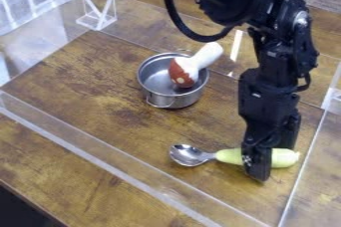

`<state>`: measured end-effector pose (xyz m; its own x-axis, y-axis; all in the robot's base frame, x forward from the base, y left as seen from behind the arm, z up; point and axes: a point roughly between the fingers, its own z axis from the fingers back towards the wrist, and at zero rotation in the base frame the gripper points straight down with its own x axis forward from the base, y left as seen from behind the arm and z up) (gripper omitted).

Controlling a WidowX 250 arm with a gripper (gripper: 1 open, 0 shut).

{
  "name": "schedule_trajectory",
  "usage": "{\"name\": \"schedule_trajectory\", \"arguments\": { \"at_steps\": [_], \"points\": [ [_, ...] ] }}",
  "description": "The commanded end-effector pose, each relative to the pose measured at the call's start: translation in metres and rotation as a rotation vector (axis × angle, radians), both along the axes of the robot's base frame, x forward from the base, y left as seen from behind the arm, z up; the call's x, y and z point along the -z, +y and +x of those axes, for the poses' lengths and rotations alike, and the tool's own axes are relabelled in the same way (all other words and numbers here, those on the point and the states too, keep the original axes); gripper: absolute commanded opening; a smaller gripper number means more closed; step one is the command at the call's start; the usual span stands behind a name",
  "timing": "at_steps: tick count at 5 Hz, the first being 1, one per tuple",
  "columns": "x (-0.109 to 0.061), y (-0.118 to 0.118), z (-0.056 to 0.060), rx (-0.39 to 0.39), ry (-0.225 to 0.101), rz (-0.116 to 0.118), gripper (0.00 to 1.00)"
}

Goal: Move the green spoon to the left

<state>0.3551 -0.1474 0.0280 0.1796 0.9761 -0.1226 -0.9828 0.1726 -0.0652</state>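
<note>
The green spoon (229, 156) lies flat on the wooden table near the front right, its silver bowl (188, 154) pointing left and its yellow-green handle running right. My gripper (261, 164) reaches straight down over the handle, its black fingers open and straddling it, hiding the handle's middle. Whether the fingers touch the handle I cannot tell.
A round steel pot (170, 80) stands behind the spoon, with a white-stemmed, red-capped toy mushroom leaning in it. Clear acrylic walls (147, 181) edge the table at the front and right. A clear stand (96, 14) sits at the back left.
</note>
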Motion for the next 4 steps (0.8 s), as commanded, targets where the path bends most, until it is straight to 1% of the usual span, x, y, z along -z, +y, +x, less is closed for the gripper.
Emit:
{"name": "schedule_trajectory", "arguments": {
  "at_steps": [1, 2, 3, 4],
  "points": [
    [-0.016, -0.001, 0.009, -0.075, -0.042, -0.015, 1.00],
    [-0.016, -0.007, 0.007, -0.131, -0.036, -0.010, 1.00],
    [-0.015, -0.014, 0.006, -0.109, -0.030, -0.011, 1.00],
    [-0.015, -0.015, 0.005, -0.090, -0.025, -0.010, 1.00]
  ]
}}
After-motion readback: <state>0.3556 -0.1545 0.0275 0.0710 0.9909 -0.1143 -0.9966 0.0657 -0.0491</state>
